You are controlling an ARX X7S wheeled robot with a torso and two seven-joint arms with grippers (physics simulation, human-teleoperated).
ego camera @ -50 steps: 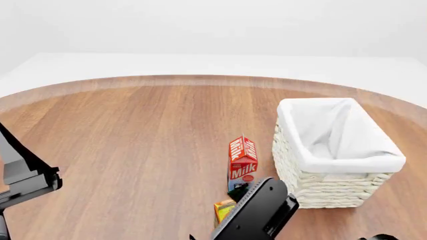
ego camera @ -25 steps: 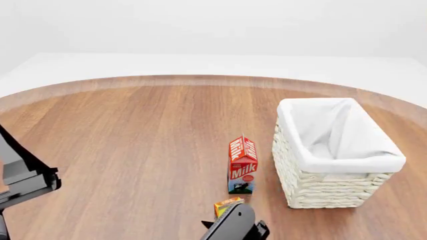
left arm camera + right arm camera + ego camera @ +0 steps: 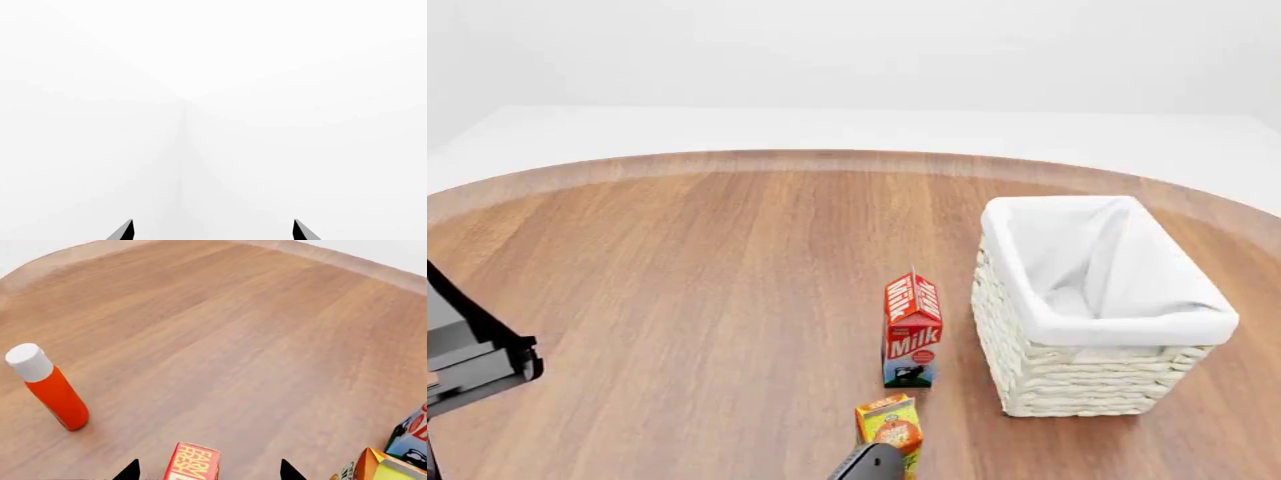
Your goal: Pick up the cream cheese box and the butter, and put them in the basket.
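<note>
The butter (image 3: 193, 463), a red-orange box with yellow "FARM FRESH" lettering, lies on the wood table in the right wrist view. It sits between the spread fingertips of my right gripper (image 3: 209, 471), which is open; I cannot tell if they touch it. The white wicker basket (image 3: 1121, 327) stands at the right of the head view, with only its cloth lining showing inside. My left gripper (image 3: 212, 231) is open and faces blank white. The cream cheese box is out of view.
A red-and-white milk carton (image 3: 912, 330) stands just left of the basket, with an orange juice carton (image 3: 890, 424) nearer me. An orange bottle with a white cap (image 3: 50, 387) stands apart on the table. My left arm (image 3: 474, 355) sits at the left edge.
My right arm has drawn back down toward the bottom edge of the head view, uncovering the orange juice carton. The left arm has barely shifted.
</note>
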